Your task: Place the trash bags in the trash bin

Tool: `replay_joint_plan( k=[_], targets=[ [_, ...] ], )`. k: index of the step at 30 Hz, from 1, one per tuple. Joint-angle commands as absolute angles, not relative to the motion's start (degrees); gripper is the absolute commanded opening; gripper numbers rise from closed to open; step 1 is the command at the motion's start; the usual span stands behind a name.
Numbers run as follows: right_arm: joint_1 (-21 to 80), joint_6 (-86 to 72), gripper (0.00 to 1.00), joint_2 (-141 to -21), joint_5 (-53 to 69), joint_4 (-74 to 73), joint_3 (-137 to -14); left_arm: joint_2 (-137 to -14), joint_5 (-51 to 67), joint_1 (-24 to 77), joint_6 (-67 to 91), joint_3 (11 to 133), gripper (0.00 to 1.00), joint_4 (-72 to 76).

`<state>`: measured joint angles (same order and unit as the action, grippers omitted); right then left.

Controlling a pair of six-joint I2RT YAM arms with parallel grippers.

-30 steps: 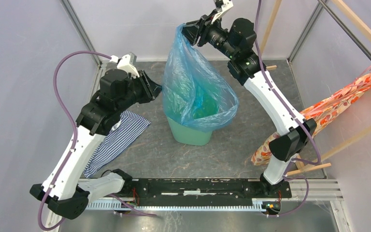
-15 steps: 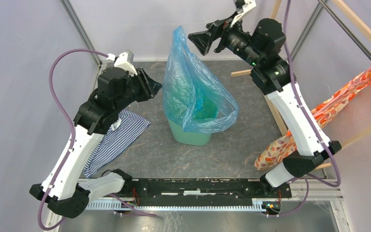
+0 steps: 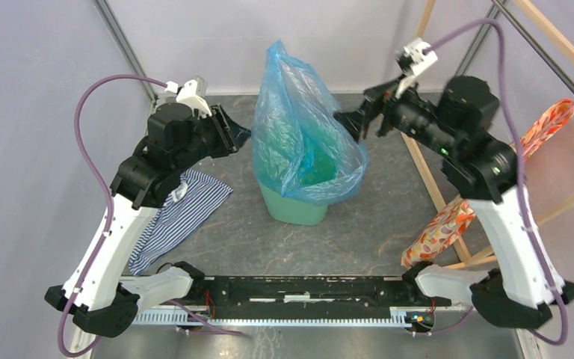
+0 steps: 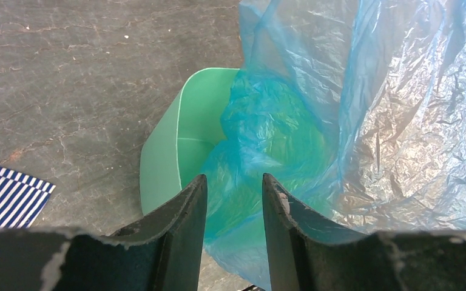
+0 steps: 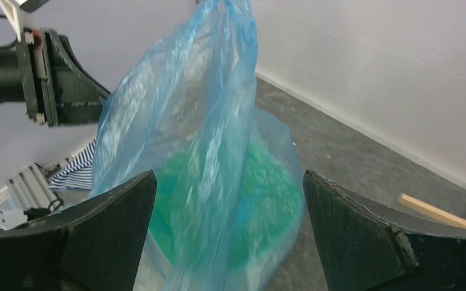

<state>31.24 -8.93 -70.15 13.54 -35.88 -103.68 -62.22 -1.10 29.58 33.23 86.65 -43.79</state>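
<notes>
The light-blue translucent trash bag (image 3: 303, 120) stands tall out of the mint-green trash bin (image 3: 291, 206), its lower part inside the bin and its top peak upright; no gripper holds it. It also shows in the left wrist view (image 4: 364, 109) and the right wrist view (image 5: 212, 133). The bin's left wall is bare in the left wrist view (image 4: 176, 145). My left gripper (image 3: 235, 134) is open and empty just left of the bag (image 4: 233, 200). My right gripper (image 3: 351, 123) is open wide and empty at the bag's right side (image 5: 227, 242).
A blue-white striped cloth (image 3: 183, 213) lies on the floor under the left arm. An orange floral fabric (image 3: 523, 161) hangs on a wooden rack (image 3: 493, 258) at the right. Cage posts and walls stand behind.
My right gripper let go of the bag's top, opened, and swung right to the bag's right side. The bag's peak stays standing. The left arm barely moved.
</notes>
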Motion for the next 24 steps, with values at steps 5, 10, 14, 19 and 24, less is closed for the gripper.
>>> replay_joint_plan(
  k=[5, 10, 14, 19, 24],
  targets=[
    [31.17, -2.17, 0.97, -57.98, 6.15, -49.22, -100.54, -61.72, 0.57, 29.45, 31.90, 85.62, 0.45, -42.15],
    [31.12, -0.45, 0.86, -52.97, 6.51, -51.57, -93.16, -62.20, 0.18, 29.44, 31.73, 85.04, 0.44, -41.94],
    [31.23, -0.46, 0.70, -51.87, 8.39, -52.67, -87.43, -62.67, -1.71, 29.49, 31.47, 84.52, 0.43, -41.71],
    [31.26, -0.48, 0.57, -53.50, 7.27, -53.99, -83.29, -63.71, -1.58, 29.49, 31.62, 83.61, 0.42, -40.99],
    [31.28, 1.00, 0.52, -54.05, 4.80, -55.48, -79.51, -63.98, -1.76, 29.37, 31.56, 83.01, 0.42, -40.79]
  ],
)
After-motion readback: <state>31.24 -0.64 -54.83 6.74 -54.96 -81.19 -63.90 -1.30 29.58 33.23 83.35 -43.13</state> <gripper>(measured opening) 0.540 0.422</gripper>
